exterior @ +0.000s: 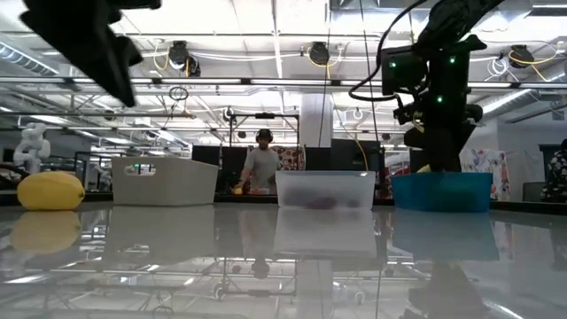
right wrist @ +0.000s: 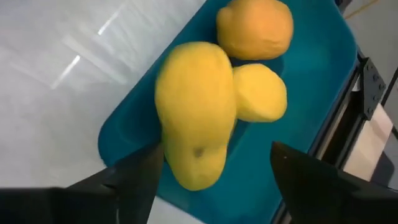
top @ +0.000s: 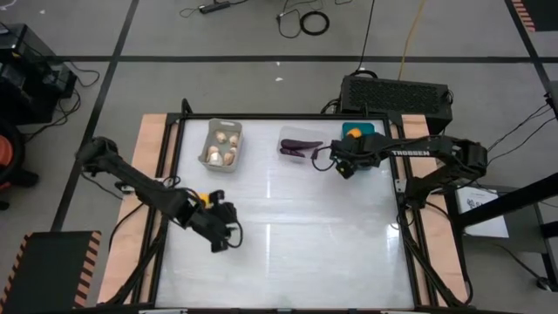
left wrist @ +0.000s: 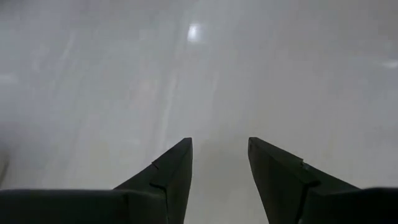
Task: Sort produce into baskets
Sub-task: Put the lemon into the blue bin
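Right claw hangs spread wide over the blue basket, so its big yellow fruit can drop in beside two others. Left claw, spread and empty, moves far from that basket, near one loose lemon on the worktop.

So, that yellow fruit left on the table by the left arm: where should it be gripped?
Probably across its middle, from straight above. The yellow fruit lies rounded and wider than tall on the table, and the open left gripper could straddle it.
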`<state>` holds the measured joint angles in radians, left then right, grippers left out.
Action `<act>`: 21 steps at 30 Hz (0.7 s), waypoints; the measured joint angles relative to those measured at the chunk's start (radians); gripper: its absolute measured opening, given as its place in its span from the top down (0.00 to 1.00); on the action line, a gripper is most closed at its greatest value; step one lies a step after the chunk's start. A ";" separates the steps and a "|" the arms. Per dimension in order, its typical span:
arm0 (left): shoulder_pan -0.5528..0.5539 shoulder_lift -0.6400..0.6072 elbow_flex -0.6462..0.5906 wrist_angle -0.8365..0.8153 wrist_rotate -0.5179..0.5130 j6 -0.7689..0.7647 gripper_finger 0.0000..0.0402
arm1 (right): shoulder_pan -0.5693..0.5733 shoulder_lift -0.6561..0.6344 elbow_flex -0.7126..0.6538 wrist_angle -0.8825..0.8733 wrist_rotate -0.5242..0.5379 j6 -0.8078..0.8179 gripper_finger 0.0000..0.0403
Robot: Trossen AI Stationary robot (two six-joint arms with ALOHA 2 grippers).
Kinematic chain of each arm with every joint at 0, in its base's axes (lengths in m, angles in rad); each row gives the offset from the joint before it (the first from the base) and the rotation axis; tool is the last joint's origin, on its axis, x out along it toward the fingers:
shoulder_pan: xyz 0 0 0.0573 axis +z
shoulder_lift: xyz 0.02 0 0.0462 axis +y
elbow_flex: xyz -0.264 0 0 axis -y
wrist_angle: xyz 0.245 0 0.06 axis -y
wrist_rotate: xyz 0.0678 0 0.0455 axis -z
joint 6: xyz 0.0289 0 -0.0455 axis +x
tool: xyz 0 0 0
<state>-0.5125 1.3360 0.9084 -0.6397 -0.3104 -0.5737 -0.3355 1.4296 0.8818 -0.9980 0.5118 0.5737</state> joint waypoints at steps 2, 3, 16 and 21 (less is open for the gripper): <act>0.009 -0.026 0.012 -0.119 0.031 -0.055 0.59 | 0.000 0.000 0.019 -0.036 -0.007 -0.013 0.28; 0.010 -0.041 0.013 -0.178 0.049 -0.096 0.59 | 0.000 0.000 0.036 -0.060 -0.006 -0.015 0.28; 0.015 -0.072 0.014 -0.655 0.106 -0.331 0.59 | 0.126 -0.011 0.287 -0.149 -0.045 0.066 0.33; 0.043 -0.060 0.014 -0.655 0.063 -0.280 0.55 | 0.244 -0.011 0.302 -0.067 -0.047 0.070 0.33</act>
<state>-0.4698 1.2763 0.9226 -1.2948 -0.2478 -0.8532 -0.0910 1.4189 1.1838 -1.0651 0.4652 0.6434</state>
